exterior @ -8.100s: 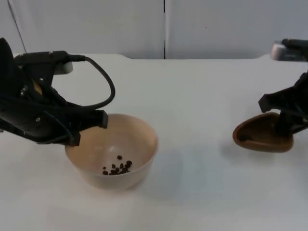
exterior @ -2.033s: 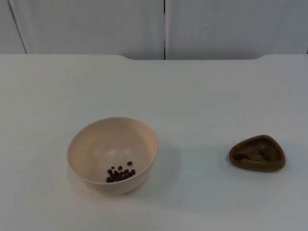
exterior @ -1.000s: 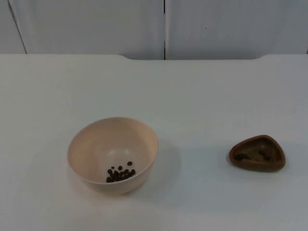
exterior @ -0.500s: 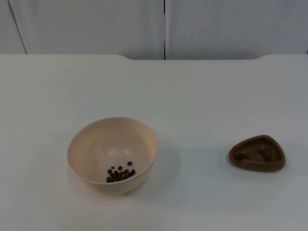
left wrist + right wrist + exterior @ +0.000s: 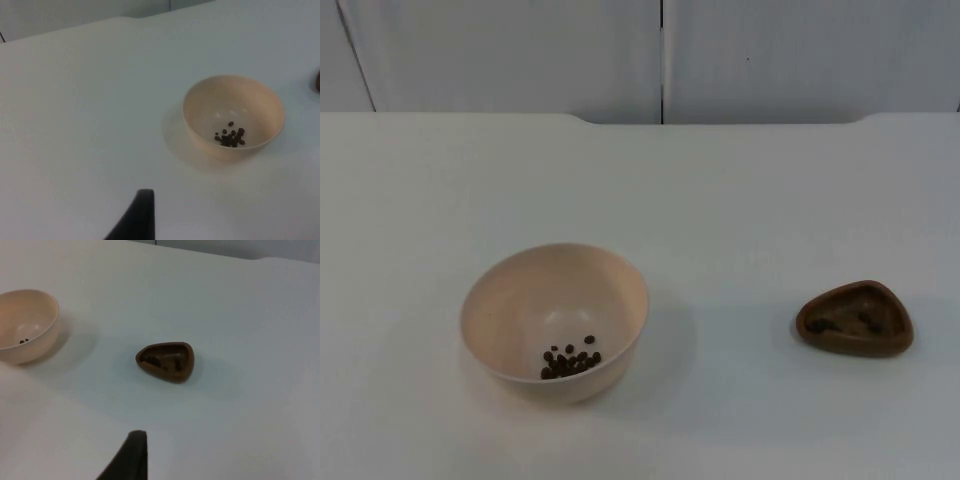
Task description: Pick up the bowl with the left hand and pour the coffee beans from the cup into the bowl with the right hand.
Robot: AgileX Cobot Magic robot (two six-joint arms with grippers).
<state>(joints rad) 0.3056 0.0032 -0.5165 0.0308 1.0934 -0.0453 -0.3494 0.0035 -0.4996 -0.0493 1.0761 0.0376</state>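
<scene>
Bowl of beige plastic, round and deep (image 5: 555, 320), upright on the white table top (image 5: 720, 180), a small heap of dark coffee beans (image 5: 570, 362) at its bottom. Well apart to its right, a brown, shallow, rounded-triangular cup (image 5: 855, 318), also upright, a few dark beans inside. Left gripper (image 5: 142, 215) above bare table, near the bowl but clear of it, holding nothing; how far open, impossible to tell. Right gripper (image 5: 132, 455) apart from the cup, likewise empty, opening not to be judged. Both arms waiting. Grey partition wall (image 5: 520, 50) behind the table.
</scene>
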